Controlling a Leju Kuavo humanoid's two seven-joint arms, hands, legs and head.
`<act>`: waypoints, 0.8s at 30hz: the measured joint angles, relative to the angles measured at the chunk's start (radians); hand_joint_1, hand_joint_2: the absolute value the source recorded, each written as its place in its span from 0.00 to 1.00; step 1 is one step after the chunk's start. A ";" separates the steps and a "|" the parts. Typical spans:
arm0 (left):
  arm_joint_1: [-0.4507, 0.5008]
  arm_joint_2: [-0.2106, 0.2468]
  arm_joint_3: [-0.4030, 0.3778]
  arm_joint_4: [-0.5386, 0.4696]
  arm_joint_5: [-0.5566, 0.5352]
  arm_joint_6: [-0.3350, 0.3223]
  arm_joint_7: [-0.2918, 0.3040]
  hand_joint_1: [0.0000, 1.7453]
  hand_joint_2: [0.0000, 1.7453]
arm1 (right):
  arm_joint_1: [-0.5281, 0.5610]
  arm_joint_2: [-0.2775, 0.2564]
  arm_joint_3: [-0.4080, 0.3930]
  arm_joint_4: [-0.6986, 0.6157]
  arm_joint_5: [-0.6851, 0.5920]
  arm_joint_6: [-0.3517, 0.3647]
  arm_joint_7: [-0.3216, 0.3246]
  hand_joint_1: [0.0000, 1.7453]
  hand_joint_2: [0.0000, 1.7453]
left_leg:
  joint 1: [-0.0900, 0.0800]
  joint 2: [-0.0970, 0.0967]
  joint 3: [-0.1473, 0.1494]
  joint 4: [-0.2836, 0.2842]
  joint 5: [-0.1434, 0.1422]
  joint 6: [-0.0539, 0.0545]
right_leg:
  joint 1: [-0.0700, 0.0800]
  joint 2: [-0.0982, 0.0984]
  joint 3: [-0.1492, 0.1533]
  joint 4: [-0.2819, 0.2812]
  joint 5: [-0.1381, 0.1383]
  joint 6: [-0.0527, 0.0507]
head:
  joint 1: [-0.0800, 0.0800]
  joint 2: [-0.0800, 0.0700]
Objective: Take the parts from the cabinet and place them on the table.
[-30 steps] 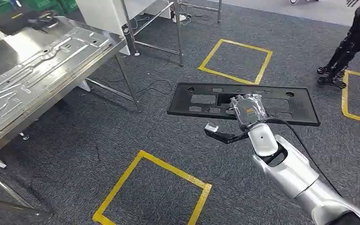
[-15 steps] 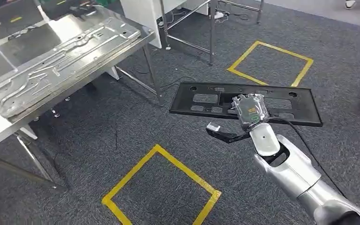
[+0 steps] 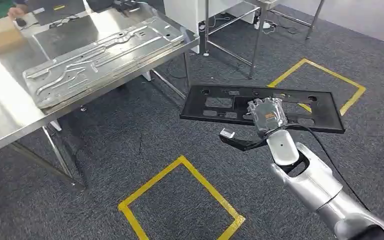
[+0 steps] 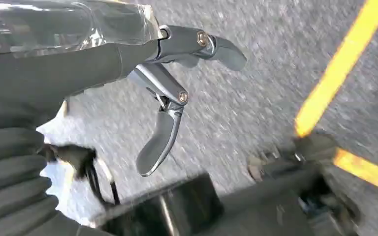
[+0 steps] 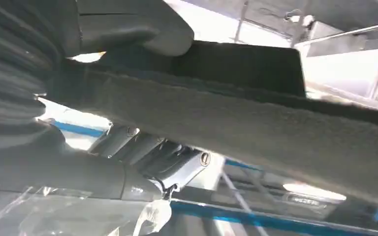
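A long black panel [image 3: 220, 105] with cut-outs hangs level above the carpet, and my right hand [image 3: 266, 116] grips it near its middle. Seen from the right wrist, the thumb [image 5: 128, 29] lies on one face of the panel [image 5: 256, 123] and the fingers [image 5: 147, 147] curl under the other. The steel table [image 3: 0, 105] stands to the left, apart from the panel, and bears a stamped silver sheet part [image 3: 105, 55]. My left hand [image 4: 78, 64] hangs over the carpet with its fingers [image 4: 162, 132] apart and nothing in them.
Yellow tape squares [image 3: 180, 165] mark the grey carpet below and behind the panel. Steel rack legs [image 3: 252, 45] stand beyond the table. A cardboard box [image 3: 0, 37] lies at the table's far left, with a person's hand [image 3: 17, 11] near it.
The camera has turned, so the table and floor marks have shifted right and nearer in the picture. My right hand keeps holding the black panel in the same pose.
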 joint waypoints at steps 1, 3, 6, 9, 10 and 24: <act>0.003 -0.004 0.000 0.000 0.000 -0.001 0.000 0.00 1.00 | 0.004 -0.003 0.000 0.000 0.000 0.002 0.000 1.00 1.00 | 0.003 -0.019 0.000 0.002 -0.002 -0.002 | -0.001 -0.001 -0.042 0.056 -0.009 0.006 | 0.000 0.000; 0.010 -0.006 0.000 0.000 0.000 -0.001 0.000 0.00 1.00 | 0.009 -0.004 0.000 0.000 0.000 0.002 0.000 1.00 1.00 | 0.011 -0.047 0.002 0.008 -0.008 -0.011 | -0.004 -0.001 -0.044 0.010 0.050 0.017 | 0.000 0.000; 0.010 -0.005 0.000 0.000 -0.001 0.001 0.000 0.00 1.00 | 0.010 -0.007 0.000 0.000 0.000 0.002 0.000 1.00 1.00 | 0.025 -0.088 -0.010 0.053 -0.042 -0.039 | -0.026 0.057 0.058 -0.226 0.173 0.048 | 0.000 0.000; 0.008 -0.001 0.000 0.001 -0.001 0.003 -0.001 0.00 1.00 | 0.007 -0.010 0.000 -0.006 -0.001 0.004 0.000 1.00 1.00 | 0.022 -0.115 -0.034 0.074 -0.052 -0.044 | -0.023 0.045 0.046 -0.221 0.153 -0.001 | -0.001 0.000; 0.012 -0.002 0.000 0.001 -0.001 0.004 -0.001 0.00 1.00 | 0.009 -0.010 0.000 -0.005 -0.001 0.005 0.000 1.00 1.00 | 0.023 -0.124 -0.035 0.074 -0.051 -0.045 | -0.020 0.034 0.046 -0.221 0.152 -0.007 | 0.000 0.000; 0.010 0.003 0.000 0.000 -0.003 0.011 -0.004 0.00 1.00 | -0.001 -0.014 0.000 -0.014 0.000 0.010 0.003 1.00 1.00 | -0.012 0.119 -0.066 0.070 0.004 -0.017 | -0.001 -0.114 0.137 -0.259 0.105 -0.033 | -0.001 0.000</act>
